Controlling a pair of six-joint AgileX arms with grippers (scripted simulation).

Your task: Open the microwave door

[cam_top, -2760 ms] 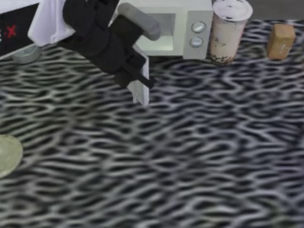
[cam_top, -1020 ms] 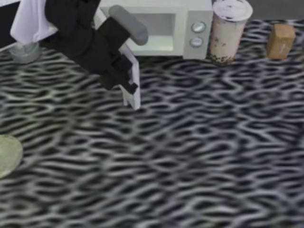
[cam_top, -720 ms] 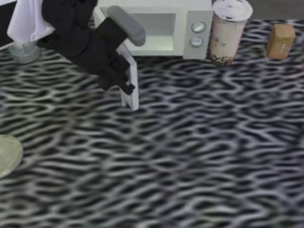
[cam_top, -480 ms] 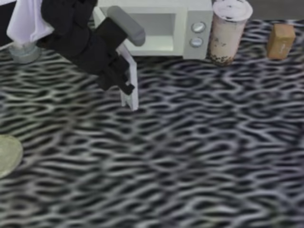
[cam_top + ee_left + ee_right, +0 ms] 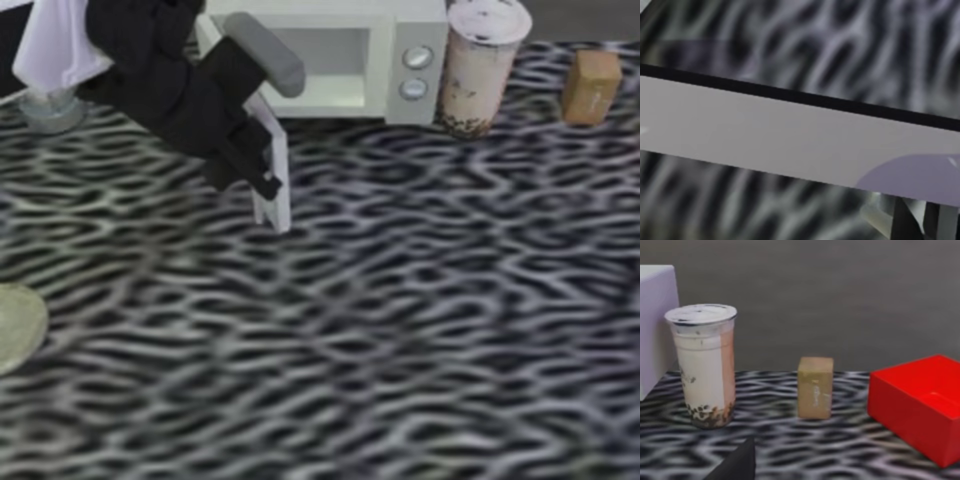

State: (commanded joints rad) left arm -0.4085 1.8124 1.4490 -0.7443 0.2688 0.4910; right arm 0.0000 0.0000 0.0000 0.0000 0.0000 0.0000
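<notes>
The microwave (image 5: pixel 400 25) stands at the table's back edge, its whitish cavity (image 5: pixel 330 60) exposed and two round knobs (image 5: pixel 417 58) on its right strip. The microwave door (image 5: pixel 281 200) is swung wide open and juts edge-on toward the table's front. My left gripper (image 5: pixel 264 182) is at the door's free end, shut on it from the left side. In the left wrist view the door (image 5: pixel 790 140) fills a pale band across the frame. My right gripper (image 5: pixel 742 465) shows only as a dark wedge in the right wrist view and is outside the top view.
A tall speckled cup (image 5: pixel 483 65) stands right of the microwave, with a tan block (image 5: pixel 590 85) farther right. A red box (image 5: pixel 920 405) sits beyond the block. A pale round plate (image 5: pixel 15 325) lies at the left edge, and a grey round object (image 5: pixel 45 108) at back left.
Since the earliest frame my left gripper has drawn the door's free end leftward, opening it wider. Over the last second almost nothing has moved.
</notes>
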